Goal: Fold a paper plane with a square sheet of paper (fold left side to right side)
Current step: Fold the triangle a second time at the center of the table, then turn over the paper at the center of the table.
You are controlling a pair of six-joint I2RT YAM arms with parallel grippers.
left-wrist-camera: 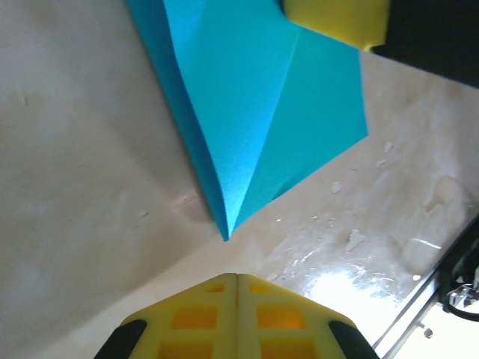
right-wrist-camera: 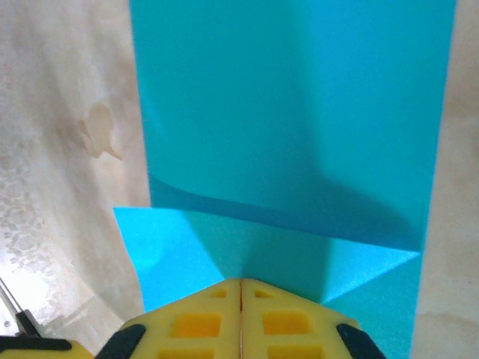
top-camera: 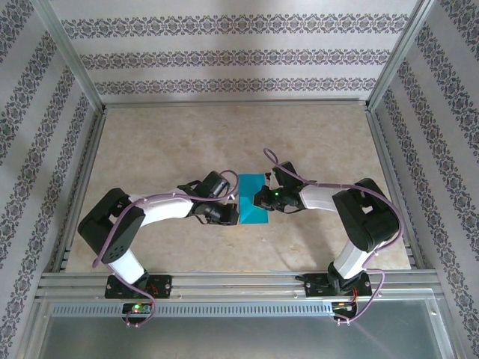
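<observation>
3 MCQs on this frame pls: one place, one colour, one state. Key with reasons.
1. Where does the teal paper lie?
A. at the table's far left corner
B. between the left gripper and the right gripper
C. on the left arm's base

2. What colour are the left gripper's fingers?
A. red
B. yellow
C. white

3. How do those fingers stand?
A. wide open
B. shut on the paper
C. shut, nothing between them

Key:
1 B, the top view shows the paper between both grippers.
2 B, the left wrist view shows yellow.
3 C, they meet at one seam, with the paper's point apart from them.
</observation>
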